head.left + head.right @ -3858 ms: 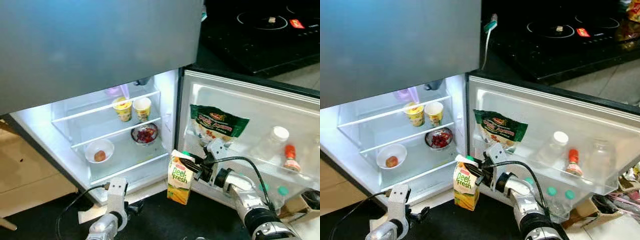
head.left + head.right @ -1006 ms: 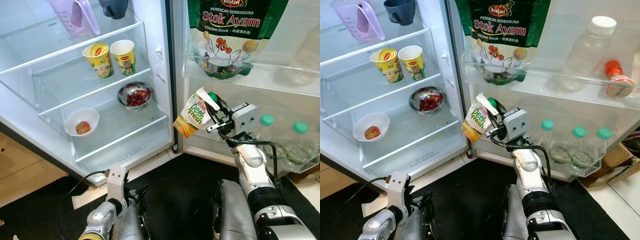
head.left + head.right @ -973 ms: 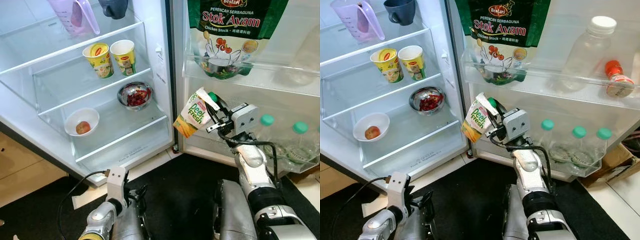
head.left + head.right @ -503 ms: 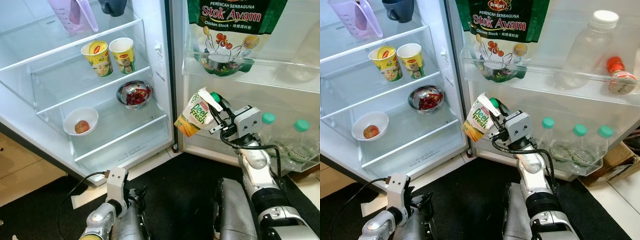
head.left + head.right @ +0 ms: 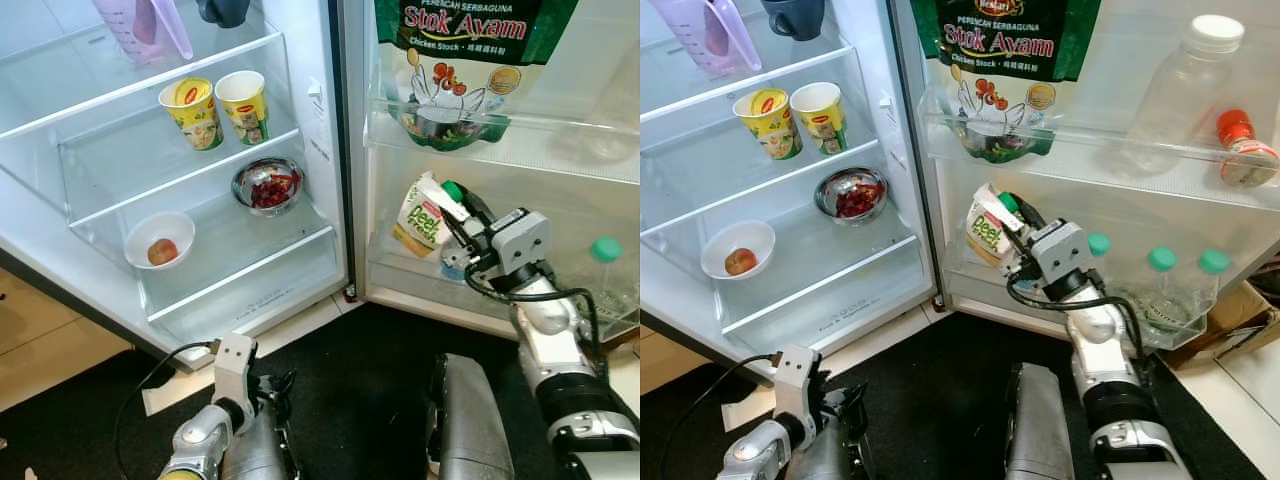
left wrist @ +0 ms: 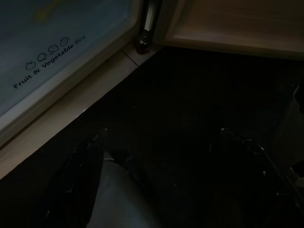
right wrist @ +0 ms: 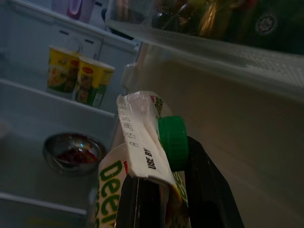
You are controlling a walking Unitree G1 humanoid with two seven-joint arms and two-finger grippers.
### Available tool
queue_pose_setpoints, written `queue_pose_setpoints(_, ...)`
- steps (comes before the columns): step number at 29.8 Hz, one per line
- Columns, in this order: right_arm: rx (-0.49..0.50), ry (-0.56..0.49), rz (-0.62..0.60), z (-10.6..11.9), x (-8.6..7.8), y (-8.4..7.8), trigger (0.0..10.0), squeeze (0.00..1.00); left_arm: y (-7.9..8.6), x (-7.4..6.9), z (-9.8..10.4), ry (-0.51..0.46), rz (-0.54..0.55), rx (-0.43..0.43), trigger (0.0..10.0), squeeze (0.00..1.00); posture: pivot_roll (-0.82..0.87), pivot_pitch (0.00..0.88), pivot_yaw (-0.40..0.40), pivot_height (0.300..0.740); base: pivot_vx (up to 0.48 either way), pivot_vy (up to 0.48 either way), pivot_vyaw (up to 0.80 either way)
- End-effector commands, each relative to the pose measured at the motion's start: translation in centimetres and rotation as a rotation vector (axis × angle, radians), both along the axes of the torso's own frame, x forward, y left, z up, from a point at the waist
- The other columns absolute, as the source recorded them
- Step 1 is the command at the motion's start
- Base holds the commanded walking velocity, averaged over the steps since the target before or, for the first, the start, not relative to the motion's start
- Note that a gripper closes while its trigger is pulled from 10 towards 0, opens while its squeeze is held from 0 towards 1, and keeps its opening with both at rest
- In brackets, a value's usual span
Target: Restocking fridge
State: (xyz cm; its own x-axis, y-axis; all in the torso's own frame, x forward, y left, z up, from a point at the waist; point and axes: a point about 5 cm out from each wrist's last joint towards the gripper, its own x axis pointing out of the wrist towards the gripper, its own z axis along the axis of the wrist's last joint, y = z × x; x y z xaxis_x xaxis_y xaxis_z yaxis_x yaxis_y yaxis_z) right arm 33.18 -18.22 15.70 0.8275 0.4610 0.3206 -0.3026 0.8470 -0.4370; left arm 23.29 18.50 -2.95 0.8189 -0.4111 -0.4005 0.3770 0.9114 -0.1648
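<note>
Gripping the juice carton [image 5: 424,217] near its green cap, your right gripper [image 5: 457,222] has its two black fingers clamped on the carton's top, one on each side. The carton sits tilted at the lower shelf of the open fridge door [image 5: 590,180], at the shelf's end nearest the hinge; you cannot tell from these views whether its base touches the shelf floor. Further along the same shelf stand bottles with green caps [image 5: 1160,262]. On the door shelf above it you have a green stock pouch [image 5: 463,50], a clear bottle [image 5: 1188,72] and a small red-capped jar [image 5: 1242,148]. Inside the fridge, two noodle cups [image 5: 217,107] share a shelf, with a steel bowl [image 5: 268,185] and a white bowl [image 5: 159,238] below. Your left gripper [image 6: 156,156] hangs low over the dark floor [image 5: 360,380]; its wrist view is too dark to tell how its fingers stand.
</note>
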Motion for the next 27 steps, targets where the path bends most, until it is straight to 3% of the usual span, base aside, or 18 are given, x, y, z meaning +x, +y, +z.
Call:
queue_pose_setpoints(1,-0.032,-0.023,0.034,0.1,-0.1,0.6,10.0,0.0,0.5,-0.7,-0.3,0.011,0.007,0.007,10.0,0.0,0.01,0.221,0.075,0.47,0.0,0.0,0.0)
queue_pose_setpoints(11,-0.073,0.003,0.123,-0.8,-0.2,2.8,10.0,0.0,0.5,-0.7,-0.1,-0.011,-0.002,0.0,10.0,0.0,0.02,0.247,0.073,0.47,0.0,0.0,0.0)
queue_pose_setpoints(24,-0.271,0.051,0.152,-1.6,1.0,3.6,10.0,0.0,0.5,-1.4,-0.2,-0.024,-0.013,-0.005,10.0,0.0,0.03,0.285,0.065,0.47,0.0,0.0,0.0)
queue_pose_setpoints(27,-0.266,0.045,0.148,-1.4,1.1,3.7,10.0,0.0,0.4,-1.5,-0.2,-0.025,-0.014,-0.006,10.0,0.0,0.03,0.288,0.064,0.47,0.0,0.0,0.0)
